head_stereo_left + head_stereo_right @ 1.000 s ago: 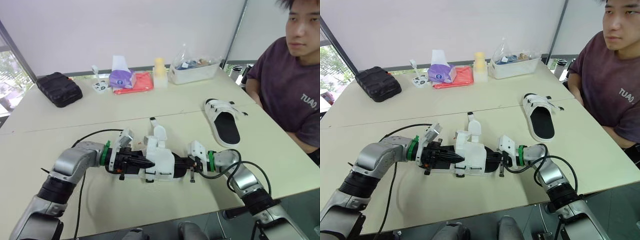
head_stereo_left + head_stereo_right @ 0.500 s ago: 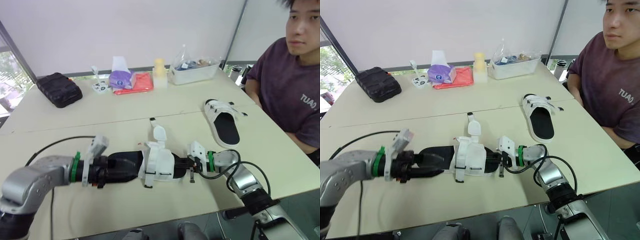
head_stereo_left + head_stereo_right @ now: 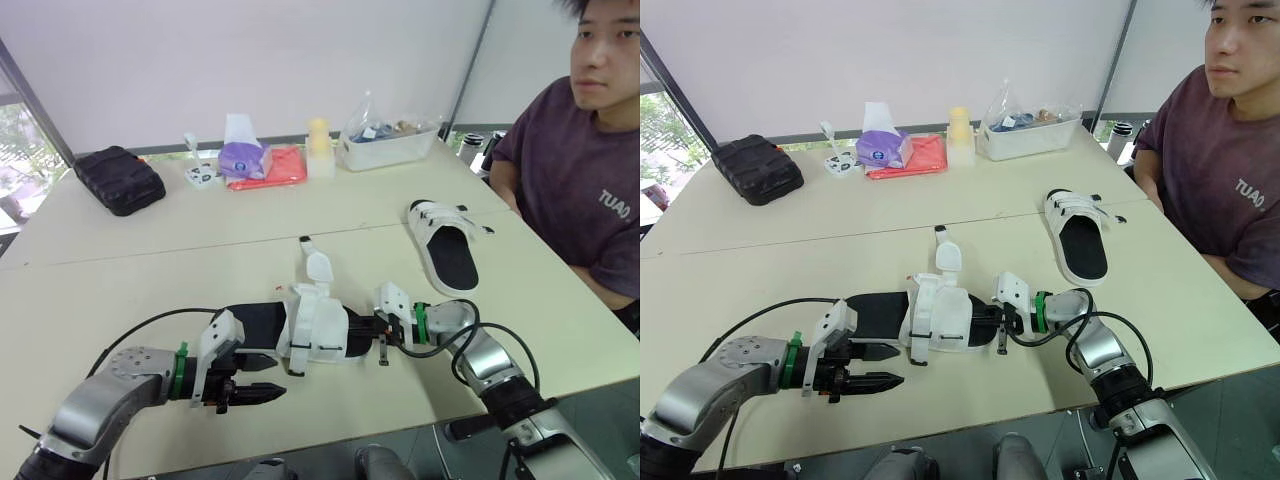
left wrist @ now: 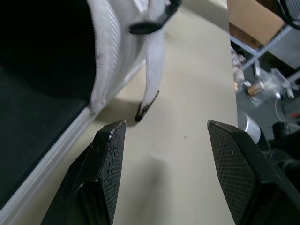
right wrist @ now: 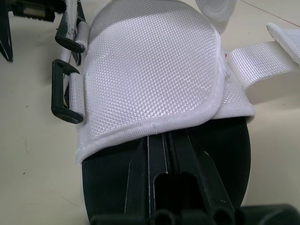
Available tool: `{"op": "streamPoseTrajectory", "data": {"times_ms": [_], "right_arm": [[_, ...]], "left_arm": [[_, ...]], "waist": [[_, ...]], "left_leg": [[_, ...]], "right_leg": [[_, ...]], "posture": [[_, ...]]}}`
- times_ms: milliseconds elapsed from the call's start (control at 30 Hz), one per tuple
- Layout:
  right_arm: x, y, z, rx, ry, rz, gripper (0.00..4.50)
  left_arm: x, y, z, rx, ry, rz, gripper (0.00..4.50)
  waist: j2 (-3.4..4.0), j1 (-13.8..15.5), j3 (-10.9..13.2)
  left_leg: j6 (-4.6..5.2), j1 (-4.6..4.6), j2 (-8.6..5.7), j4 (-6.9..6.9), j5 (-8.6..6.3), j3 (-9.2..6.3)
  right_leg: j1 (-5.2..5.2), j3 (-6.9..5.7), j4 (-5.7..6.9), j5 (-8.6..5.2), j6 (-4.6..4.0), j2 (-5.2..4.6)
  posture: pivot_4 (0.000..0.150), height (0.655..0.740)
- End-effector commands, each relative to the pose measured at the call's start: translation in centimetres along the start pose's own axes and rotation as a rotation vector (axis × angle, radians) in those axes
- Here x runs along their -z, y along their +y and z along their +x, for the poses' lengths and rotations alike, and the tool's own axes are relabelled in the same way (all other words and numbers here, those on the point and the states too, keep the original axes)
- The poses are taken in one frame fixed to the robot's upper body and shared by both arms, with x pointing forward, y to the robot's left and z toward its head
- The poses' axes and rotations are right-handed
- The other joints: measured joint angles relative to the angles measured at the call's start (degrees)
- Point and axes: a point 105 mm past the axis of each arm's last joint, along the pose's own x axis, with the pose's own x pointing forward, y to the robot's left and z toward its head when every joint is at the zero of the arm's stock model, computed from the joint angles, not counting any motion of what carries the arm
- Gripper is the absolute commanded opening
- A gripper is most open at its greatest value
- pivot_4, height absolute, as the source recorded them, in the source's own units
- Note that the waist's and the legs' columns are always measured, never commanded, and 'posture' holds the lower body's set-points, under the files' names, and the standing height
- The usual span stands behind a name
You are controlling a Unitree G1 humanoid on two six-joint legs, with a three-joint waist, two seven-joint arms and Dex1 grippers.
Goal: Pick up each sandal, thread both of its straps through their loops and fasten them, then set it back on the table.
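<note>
Bench (image 3: 150, 270) top, pale and wide, carries everything, and a person (image 3: 585, 170) in a dark shirt sits at its far right corner. Along the back lie a black case (image 3: 118, 178), a clear bin (image 3: 390, 140) of small items, a red pouch (image 3: 275, 165), a tissue pack (image 3: 242, 152) and a yellow cup (image 3: 319, 135). Near the front edge a white sandal (image 3: 315, 325) with a black insole lies flat on the bench, between the two arms. A second sandal (image 3: 447, 243) lies well apart, toward the person, with white straps across its toe end. The right pincer (image 5: 159, 159) reaches in from the toe end. Its fingers lie close together on the insole, tips under the white upper, though whether they pinch anything is hard to tell. The left pincer (image 4: 168, 164) hovers just beside the sandal's near side, half open and holding nothing. One strap stands loose on the far side. On the near side, black loops (image 5: 63, 96) hang free.
</note>
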Motion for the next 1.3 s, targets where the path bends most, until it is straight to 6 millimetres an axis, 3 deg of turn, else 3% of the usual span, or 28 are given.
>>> {"op": "streamPoseTrajectory", "data": {"times_ms": [33, 433, 533, 667, 800, 1133, 1300], "right_arm": [[3.9, 1.9, 0.3, -0.038, 0.145, 0.094, 0.00], [3.9, 2.0, 0.3, -0.025, 0.147, 0.099, 0.00], [3.9, 1.9, 0.3, -0.021, 0.145, 0.100, 0.00], [3.9, 1.9, 0.3, -0.020, 0.145, 0.100, 0.00], [4.0, 1.9, 0.3, -0.019, 0.145, 0.102, 0.00], [4.1, 1.6, 0.2, -0.020, 0.153, 0.098, 0.00], [4.1, 1.5, 0.3, -0.023, 0.154, 0.096, 0.00]], "left_arm": [[-0.5, 0.1, 0.4, 0.039, -0.010, 0.041, 2.82], [-2.0, 0.3, 2.5, 0.127, -0.032, 0.057, 2.82], [-1.8, 0.3, 2.8, 0.135, -0.013, 0.061, 1.96], [-1.8, 0.2, 2.8, 0.140, -0.009, 0.058, 0.02], [-1.8, -0.4, 2.3, 0.162, 0.001, 0.027, 0.02], [0.5, -5.0, -1.1, 0.345, 0.149, -0.047, 0.02], [0.2, -5.5, -1.4, 0.370, 0.144, -0.049, 0.02]], "waist": [[0.01, 0.0, 0.0], [-0.01, 0.1, 0.0], [-0.01, 0.0, 0.0], [-0.01, 0.0, 0.0], [-0.01, -0.1, 0.0], [-0.03, -0.1, 0.1], [-0.01, -0.2, 0.1]], "left_leg": [[0.00, 0.00, 0.00, 0.00, -0.01, 0.00], [-0.04, -0.05, 0.00, -0.01, -0.03, -0.03], [-0.04, -0.05, 0.01, -0.01, -0.03, -0.04], [-0.04, -0.04, 0.01, -0.03, -0.03, -0.05], [-0.04, -0.05, 0.02, -0.03, -0.03, -0.06], [-0.05, -0.06, 0.06, -0.08, -0.06, -0.05], [-0.04, -0.07, 0.10, -0.12, -0.07, -0.05]], "right_leg": [[-0.01, 0.00, 0.00, 0.00, 0.00, -0.01], [-0.05, -0.04, 0.00, 0.00, 0.02, 0.04], [-0.05, -0.04, 0.00, 0.00, 0.02, 0.04], [-0.06, -0.04, 0.00, -0.01, 0.03, 0.04], [-0.06, -0.04, 0.00, -0.01, 0.03, 0.04], [-0.13, -0.04, 0.03, -0.08, -0.03, 0.04], [-0.17, -0.05, 0.03, -0.13, -0.09, 0.06]], "posture": [[0.150, 0.7400], [0.150, 0.7400], [0.150, 0.7400], [0.150, 0.7400], [0.150, 0.7400], [0.150, 0.7400], [0.150, 0.7400]]}}
